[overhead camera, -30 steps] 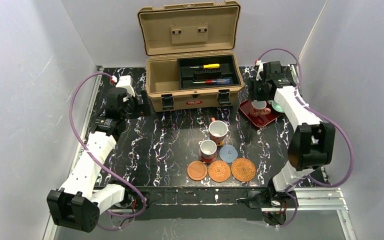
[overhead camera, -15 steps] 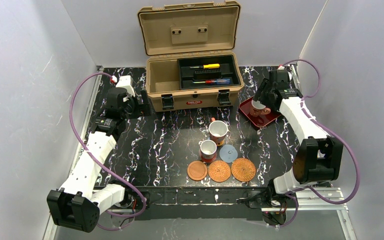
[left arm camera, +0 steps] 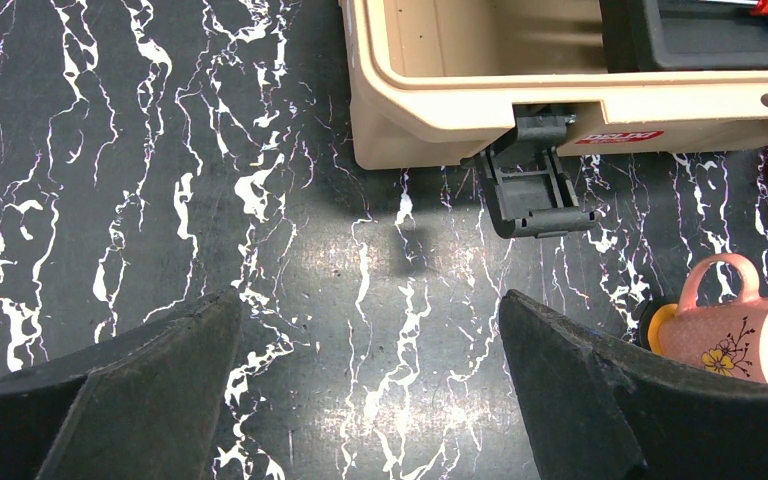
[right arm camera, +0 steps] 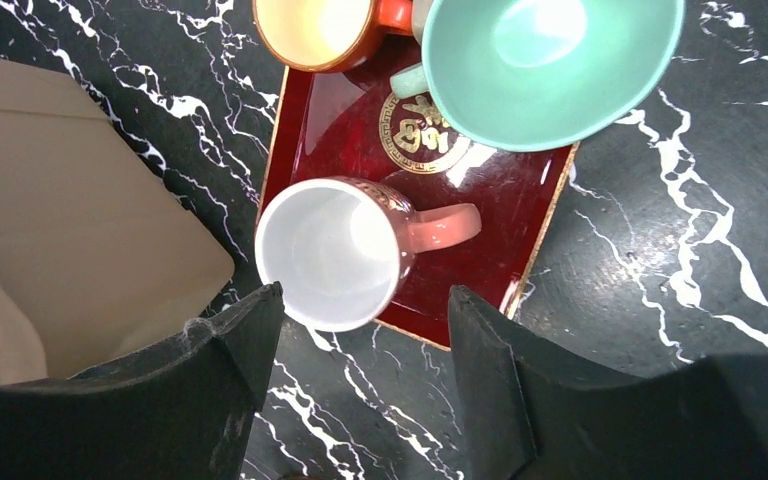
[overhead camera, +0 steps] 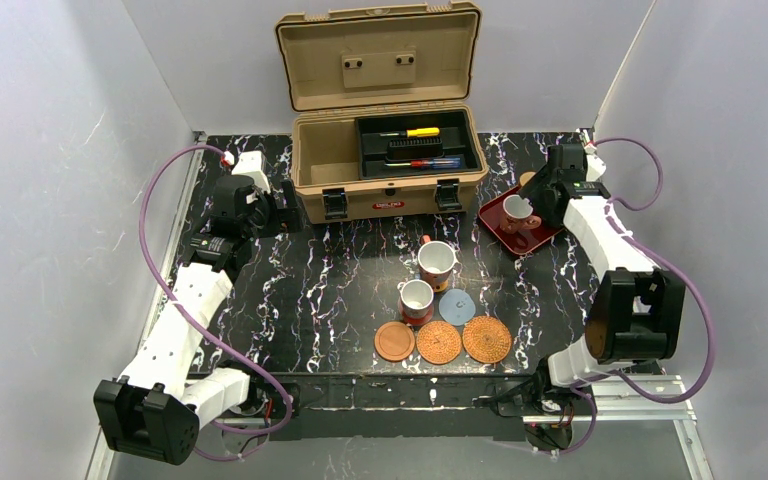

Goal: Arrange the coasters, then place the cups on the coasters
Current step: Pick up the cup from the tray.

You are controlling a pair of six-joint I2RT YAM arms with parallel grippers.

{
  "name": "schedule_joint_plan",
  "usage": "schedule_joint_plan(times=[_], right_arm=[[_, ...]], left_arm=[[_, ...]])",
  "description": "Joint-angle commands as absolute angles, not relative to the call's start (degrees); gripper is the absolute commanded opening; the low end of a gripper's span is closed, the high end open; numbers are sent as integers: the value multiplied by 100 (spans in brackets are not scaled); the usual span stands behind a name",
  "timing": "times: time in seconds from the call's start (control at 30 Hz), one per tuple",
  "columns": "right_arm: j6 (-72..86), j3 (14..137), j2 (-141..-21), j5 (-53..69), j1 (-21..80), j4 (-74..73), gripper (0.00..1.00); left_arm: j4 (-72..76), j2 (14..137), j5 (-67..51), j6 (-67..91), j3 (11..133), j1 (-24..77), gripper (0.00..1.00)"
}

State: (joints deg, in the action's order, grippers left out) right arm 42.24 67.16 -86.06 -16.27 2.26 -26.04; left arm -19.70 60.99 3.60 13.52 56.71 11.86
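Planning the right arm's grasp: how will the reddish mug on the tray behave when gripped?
The reddish mug looks glazed: likely rigid, slippery. Upright and squat, it probably won't tip, but may slide on the glossy tray.

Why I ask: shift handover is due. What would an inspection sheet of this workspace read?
Surface: black white-veined marble tabletop, no spills seen.
Job's things: smooth brown wooden coaster and two woven orange-brown coasters in a row near the front edge; blue-grey coaster behind them; two reddish white-inside mugs beside it. Dark red rectangular tray holds a third reddish mug, an orange cup and a wide teal-green cup.
Clutter: open tan toolbox with screwdrivers inside.
Tools: left tool open, empty, over bare tabletop; right tool open, empty, above the third reddish mug.
Cables: purple cables loop beside both arms.
Surroundings: pale walls on three sides.
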Motion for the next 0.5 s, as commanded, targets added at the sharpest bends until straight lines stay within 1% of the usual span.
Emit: schedule_joint_plan(times=[0.0, 0.27, 0.33, 0.47], right_arm=[[4602, 6650, -8834, -1705, 208, -2292, 69], [4605, 6608, -9187, -1661, 210, -2214, 65], [4597, 6557, -9241, -1651, 212, -2142, 63], [4381, 6531, -9413, -1337, 209, -1969, 53]], left_arm=[[-2004, 6030, 324, 1345, 5686, 1222, 99], [-2004, 6078, 325, 1345, 5695, 1217, 99], [-2010, 6093, 325, 1345, 5693, 1221, 99], [-2013, 6121, 316, 1345, 5703, 1222, 99]])
